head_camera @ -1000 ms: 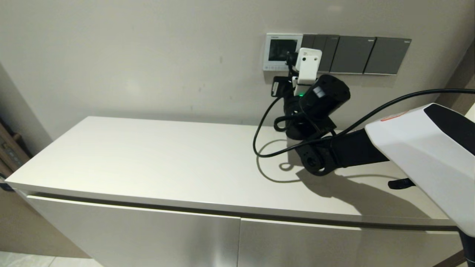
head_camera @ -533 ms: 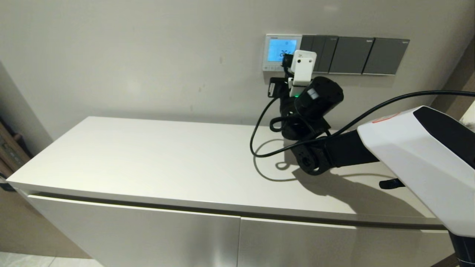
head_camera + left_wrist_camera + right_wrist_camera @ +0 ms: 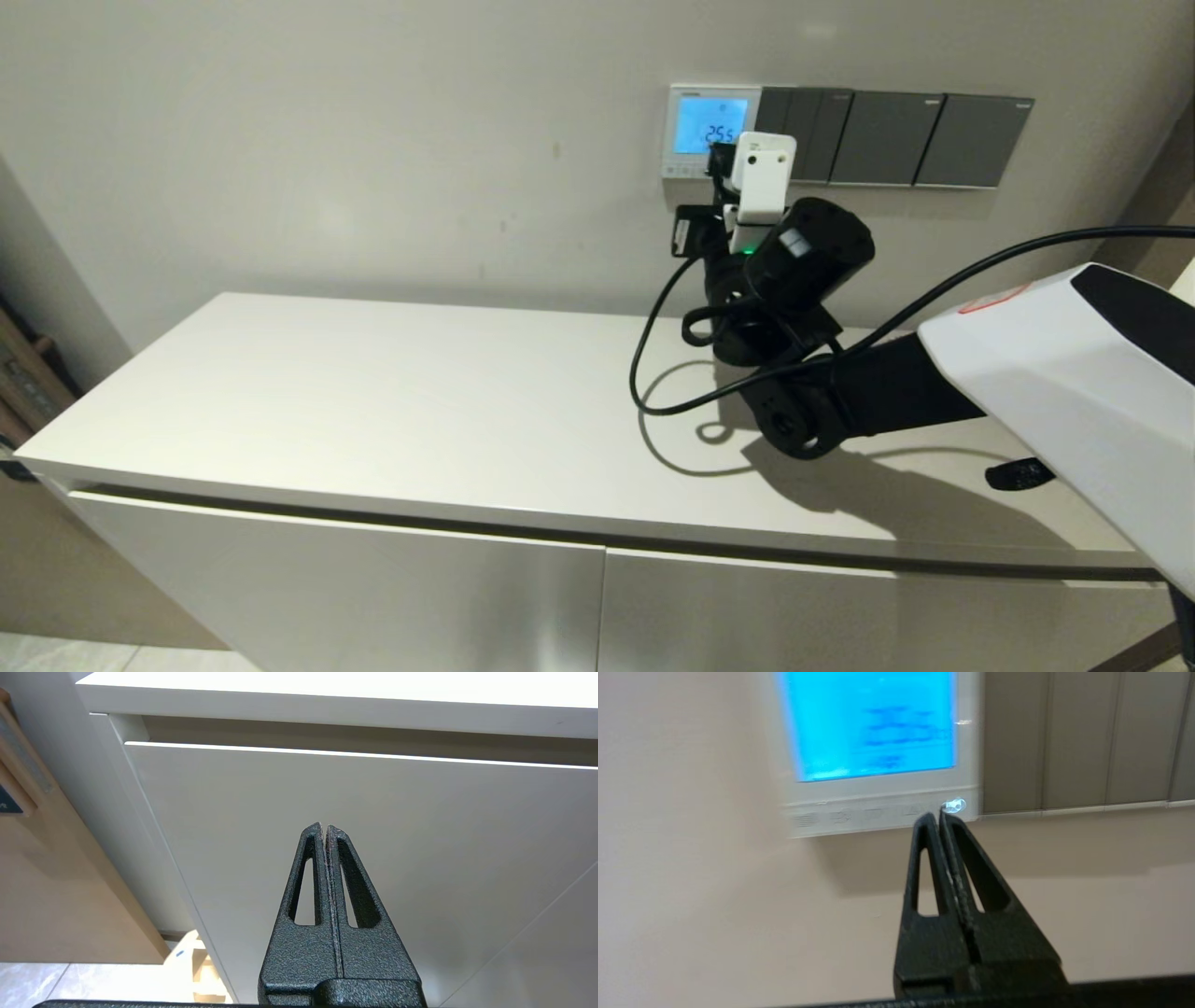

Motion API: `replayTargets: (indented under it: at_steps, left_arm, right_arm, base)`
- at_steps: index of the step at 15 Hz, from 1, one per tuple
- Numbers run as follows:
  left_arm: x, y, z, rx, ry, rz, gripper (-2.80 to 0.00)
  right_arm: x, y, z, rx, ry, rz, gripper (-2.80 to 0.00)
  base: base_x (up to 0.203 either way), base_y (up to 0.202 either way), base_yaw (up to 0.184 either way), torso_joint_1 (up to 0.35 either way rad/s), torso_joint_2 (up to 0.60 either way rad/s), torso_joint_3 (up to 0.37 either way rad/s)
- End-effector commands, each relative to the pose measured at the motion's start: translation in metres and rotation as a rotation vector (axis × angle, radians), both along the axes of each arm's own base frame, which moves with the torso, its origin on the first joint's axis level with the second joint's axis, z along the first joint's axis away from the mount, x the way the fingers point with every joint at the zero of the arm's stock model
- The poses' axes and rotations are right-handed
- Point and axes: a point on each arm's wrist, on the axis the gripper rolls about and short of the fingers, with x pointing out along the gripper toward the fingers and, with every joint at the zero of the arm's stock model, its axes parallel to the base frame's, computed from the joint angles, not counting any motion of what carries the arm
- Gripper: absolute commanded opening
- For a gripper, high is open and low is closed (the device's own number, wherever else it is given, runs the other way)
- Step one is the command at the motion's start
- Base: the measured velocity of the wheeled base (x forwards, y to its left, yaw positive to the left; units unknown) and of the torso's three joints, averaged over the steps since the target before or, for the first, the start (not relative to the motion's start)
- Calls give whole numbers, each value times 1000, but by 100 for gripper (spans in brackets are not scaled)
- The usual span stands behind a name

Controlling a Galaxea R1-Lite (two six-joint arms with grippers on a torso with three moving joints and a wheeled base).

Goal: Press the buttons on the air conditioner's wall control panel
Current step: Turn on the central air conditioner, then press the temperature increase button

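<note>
Your right tool (image 3: pixel 937 815) is pinched all the way closed with nothing in it, and its tip is right up by the buttons (image 3: pixel 878 814), near the one with the little light. I cannot tell if the tip is touching yet.

The buttons run in a row along the bottom edge of the air conditioner's wall control panel (image 3: pixel 711 131). The panel is stuck on the wall above the desk (image 3: pixel 373 411), just beside the dark grey switches (image 3: pixel 896 138). Its screen (image 3: pixel 871 723) glows blue.

I think the panel is hard plastic and fixed in place, so you do not grab anything. Just poke. The buttons are tiny and close together, so aim the thin tip at one only. A soft, short push straight in should do. Push too hard and the plastic could crack, or the tip could slide onto the next button.

Your left tool (image 3: pixel 325 833) is closed and empty too, parked low by the cupboard front (image 3: pixel 373 835).
</note>
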Motion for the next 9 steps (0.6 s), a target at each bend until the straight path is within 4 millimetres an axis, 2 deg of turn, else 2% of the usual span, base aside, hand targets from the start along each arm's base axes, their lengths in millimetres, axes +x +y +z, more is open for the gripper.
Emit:
replayTargets:
  at_steps: [1, 7, 9]
  left_arm:
    - [0, 0, 0, 0, 1, 0, -280]
    - [0, 0, 0, 0, 0, 0, -280]
    - [0, 0, 0, 0, -1, 0, -280]
  right_arm:
    - [-20, 2, 18, 23, -30, 27, -280]
    - [-19, 8, 16, 15, -23, 37, -280]
    - [-13, 12, 18, 15, -26, 38, -280]
  base:
    - [0, 0, 0, 0, 0, 0]
    - [0, 0, 0, 0, 0, 0]
    - [0, 0, 0, 0, 0, 0]
